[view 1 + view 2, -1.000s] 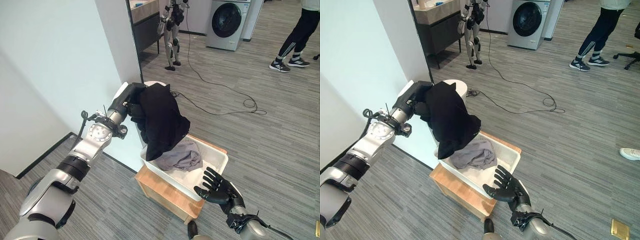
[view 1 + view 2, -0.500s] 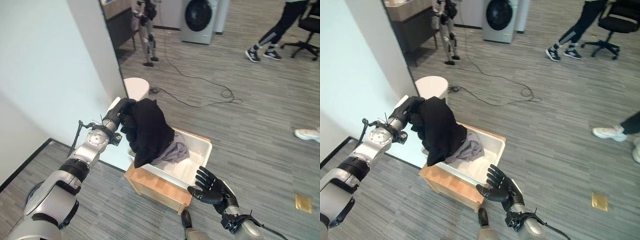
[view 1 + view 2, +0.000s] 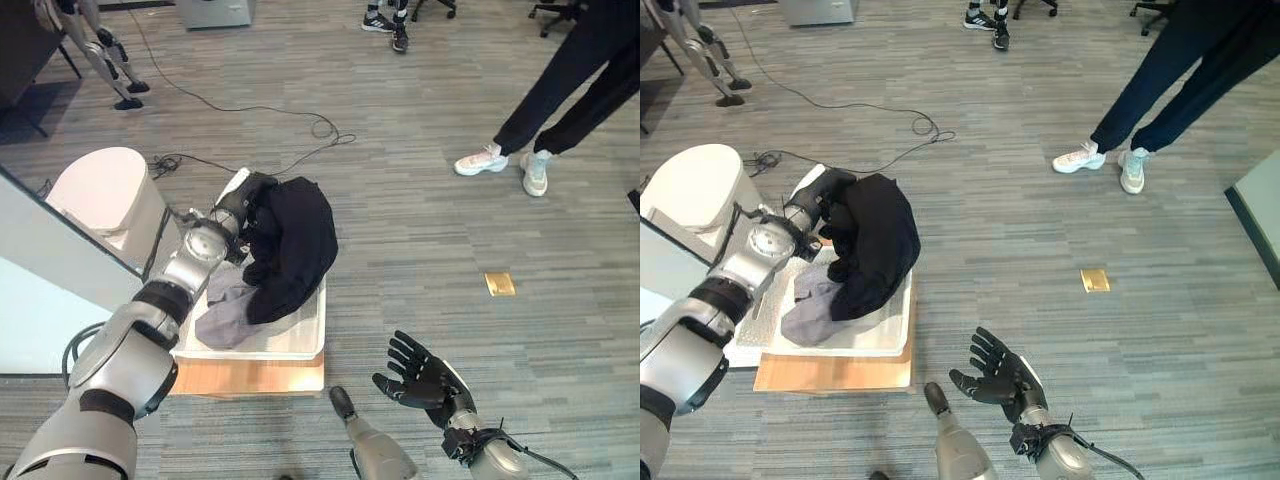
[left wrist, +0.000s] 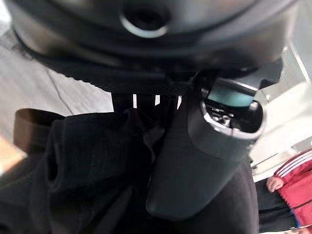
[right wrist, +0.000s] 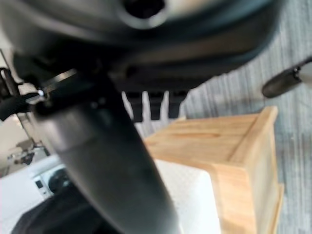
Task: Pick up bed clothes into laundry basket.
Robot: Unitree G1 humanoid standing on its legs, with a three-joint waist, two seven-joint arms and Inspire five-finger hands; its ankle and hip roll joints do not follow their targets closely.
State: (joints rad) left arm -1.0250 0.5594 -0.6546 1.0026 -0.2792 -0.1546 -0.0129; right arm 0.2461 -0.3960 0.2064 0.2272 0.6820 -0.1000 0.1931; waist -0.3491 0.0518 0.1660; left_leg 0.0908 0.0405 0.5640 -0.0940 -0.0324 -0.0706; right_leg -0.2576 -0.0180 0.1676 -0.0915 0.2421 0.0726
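Left hand (image 3: 243, 203) clamped on bunched black cloth garment (image 3: 290, 245), now lower over white plastic laundry basket (image 3: 300, 340) at centre-left, on grey cloth (image 3: 225, 310). Right hand (image 3: 425, 378) at lower right, fingers spread wide, unchanged. Whole view shifted; person's legs (image 3: 560, 90) upper right.

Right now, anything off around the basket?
The black garment is not fully in: it is bunched in the left hand and drapes over the far rim of the white basket. A grey garment lies inside. The right hand hovers open.
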